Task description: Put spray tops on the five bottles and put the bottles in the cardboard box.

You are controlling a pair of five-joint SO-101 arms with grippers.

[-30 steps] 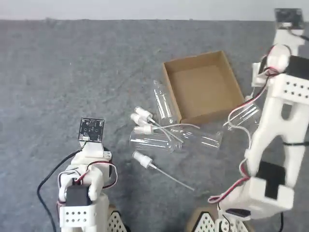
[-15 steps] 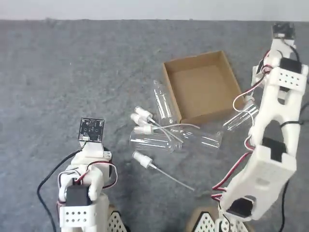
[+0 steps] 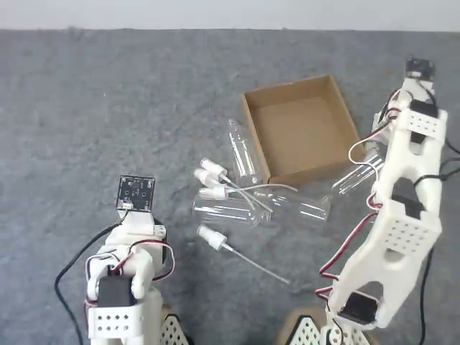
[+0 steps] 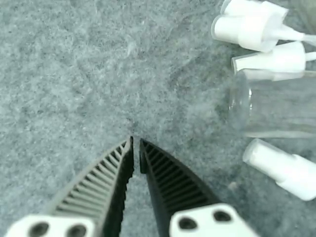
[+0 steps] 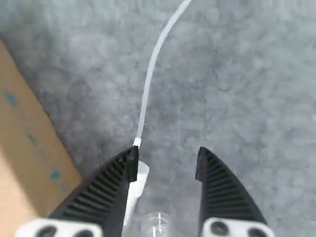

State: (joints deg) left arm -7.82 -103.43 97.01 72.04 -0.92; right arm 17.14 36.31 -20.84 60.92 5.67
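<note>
Right gripper (image 5: 165,158) open over a spray top (image 5: 137,180), its tube (image 5: 150,74) pointing away from the gripper; left gripper (image 4: 136,146) closed, empty.

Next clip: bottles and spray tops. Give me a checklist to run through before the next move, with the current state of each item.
1. Right claw open: ok, part way.
2. Target lined up: cannot tell. A bottle mouth sits low in the claw's gap, and a top's tube runs past one side.
3. Box ready: ok, open and holding nothing.
4. Left claw out of the way: ok, shut and over the carpet.
5. Tops fitted: not ok. The tops lie loose, and the bottle beside them has a bare mouth.
</note>
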